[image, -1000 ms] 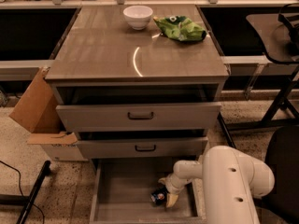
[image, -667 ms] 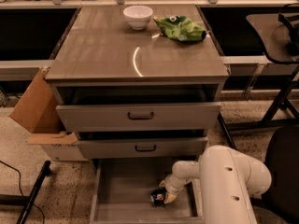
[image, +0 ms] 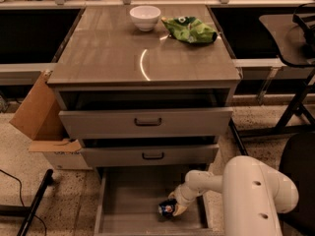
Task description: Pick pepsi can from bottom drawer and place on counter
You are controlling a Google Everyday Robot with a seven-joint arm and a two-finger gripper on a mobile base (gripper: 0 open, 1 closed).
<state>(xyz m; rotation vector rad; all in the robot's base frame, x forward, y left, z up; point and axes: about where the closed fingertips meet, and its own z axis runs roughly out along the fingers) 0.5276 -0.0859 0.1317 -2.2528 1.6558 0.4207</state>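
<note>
My tool (image: pixel 176 205) is down inside the bottom drawer (image: pixel 123 203), in its front right part, near the right wall. It sits right against the can (image: pixel 166 209), which lies on the drawer floor with one end turned toward the camera, dark blue with a patch of white and red showing. The tool meets the can from the right and from above. It is clenched on the can. My arm (image: pixel 256 195), white and rounded, comes in from the lower right and reaches down to the left into the drawer.

The bottom drawer is pulled well out from the cabinet, so its flat floor and low side walls are in plain sight. Above it the middle drawer (image: pixel 113 156) and the top drawer (image: pixel 98 124) each stand out a little, the top one further than the middle one. Each has a dark bar handle at its centre.

The counter (image: pixel 113 53) on top is glossy, with a curved streak of light across its middle. Near its back edge stands a white bowl (image: pixel 145 17), and a green bag (image: pixel 189 29) lies just beside it to the right. The can is well below them, nowhere near the counter.

A cardboard box (image: pixel 37 109) with a raised flap leans against the cabinet's left side. At the right edge, part of a dark chair (image: pixel 300 166) stands on the speckled floor (image: pixel 19 171).
</note>
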